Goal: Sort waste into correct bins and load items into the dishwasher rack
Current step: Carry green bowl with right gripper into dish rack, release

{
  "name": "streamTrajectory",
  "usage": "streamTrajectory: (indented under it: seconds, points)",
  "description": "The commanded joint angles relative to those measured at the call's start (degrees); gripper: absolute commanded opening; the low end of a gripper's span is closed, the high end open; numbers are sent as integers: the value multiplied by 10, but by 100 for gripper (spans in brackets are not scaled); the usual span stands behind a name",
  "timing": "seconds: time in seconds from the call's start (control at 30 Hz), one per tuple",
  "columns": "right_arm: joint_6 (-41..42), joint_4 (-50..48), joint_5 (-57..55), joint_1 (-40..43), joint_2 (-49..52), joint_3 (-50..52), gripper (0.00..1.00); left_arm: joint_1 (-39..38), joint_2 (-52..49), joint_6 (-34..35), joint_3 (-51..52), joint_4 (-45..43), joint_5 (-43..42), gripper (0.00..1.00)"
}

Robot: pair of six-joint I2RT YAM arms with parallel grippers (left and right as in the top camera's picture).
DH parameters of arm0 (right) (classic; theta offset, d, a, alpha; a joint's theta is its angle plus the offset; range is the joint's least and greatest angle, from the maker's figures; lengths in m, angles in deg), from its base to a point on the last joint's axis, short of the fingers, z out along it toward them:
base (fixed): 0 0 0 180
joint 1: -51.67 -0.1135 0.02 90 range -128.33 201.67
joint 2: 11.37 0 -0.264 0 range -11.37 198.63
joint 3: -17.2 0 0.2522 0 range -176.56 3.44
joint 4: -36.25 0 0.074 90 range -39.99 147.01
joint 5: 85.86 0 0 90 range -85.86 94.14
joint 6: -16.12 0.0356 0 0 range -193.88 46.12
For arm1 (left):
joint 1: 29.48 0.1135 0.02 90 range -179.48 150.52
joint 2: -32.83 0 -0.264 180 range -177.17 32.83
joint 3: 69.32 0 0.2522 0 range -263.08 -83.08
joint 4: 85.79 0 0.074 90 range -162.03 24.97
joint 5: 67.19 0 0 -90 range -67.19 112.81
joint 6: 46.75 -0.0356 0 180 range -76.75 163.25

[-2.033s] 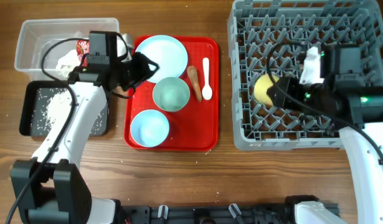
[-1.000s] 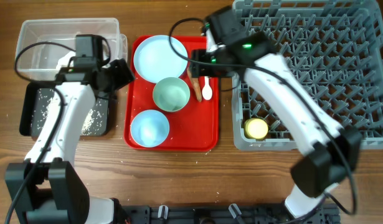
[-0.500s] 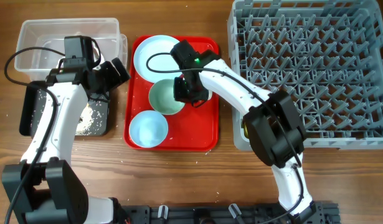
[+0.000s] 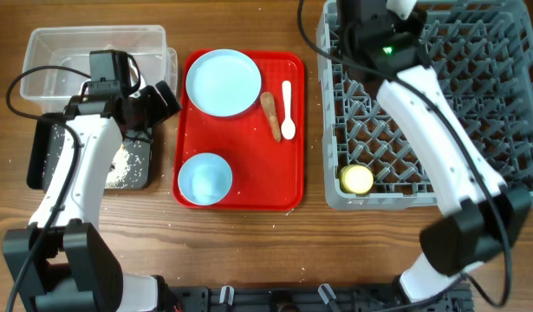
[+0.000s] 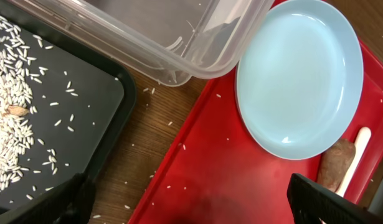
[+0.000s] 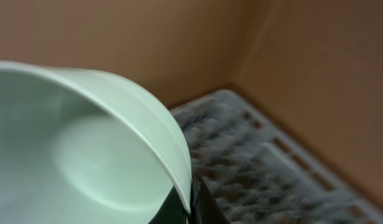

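Grip comes first: the right pincer is clenched on the rim of the mint bowl, pinching one thin edge, with the hollow facing the wrist camera. The bowl hangs in the air over the far side of the dishwasher rack. The overhead view does not show the bowl plainly, and in the wrist view the grid below it is blurred.

To set it down well, I would keep the bowl tipped on edge and line its rim up with a lane between two rows of pegs. Lower it until the rim rests on the rack floor and the wall leans on a peg, and only then let go. A one-sided rim hold lets the bowl swing, so a slow, straight descent seems wise. The yellow cup sits in the near left corner of the rack, well apart from this spot.

Farther out, the left pincer is spread wide and holds nothing. It hovers over the seam between the red tray and the black tray, which carries the rice grains, with the clear tub just beyond.

On the red tray lie the pale blue plate, the blue bowl, the brown stick scrap and, beside it, the white spoon. None of these is sorted or loaded yet.
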Motion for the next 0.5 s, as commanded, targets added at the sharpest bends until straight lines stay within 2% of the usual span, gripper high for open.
streamTrajectory:
  seconds: [0.0,0.07,0.13,0.47]
  points:
    - [-207,-133,-74,22,75,-1,4,4,5,-3,0,-1,4,100]
    - [-301,-227,-74,23,117,-1,4,4,5,-3,0,-1,4,100]
    - [-358,-298,-55,23,150,-1,4,4,5,-3,0,-1,4,100]
    - [-358,-277,-19,21,214,0,4,4,5,-3,0,-1,4,100]
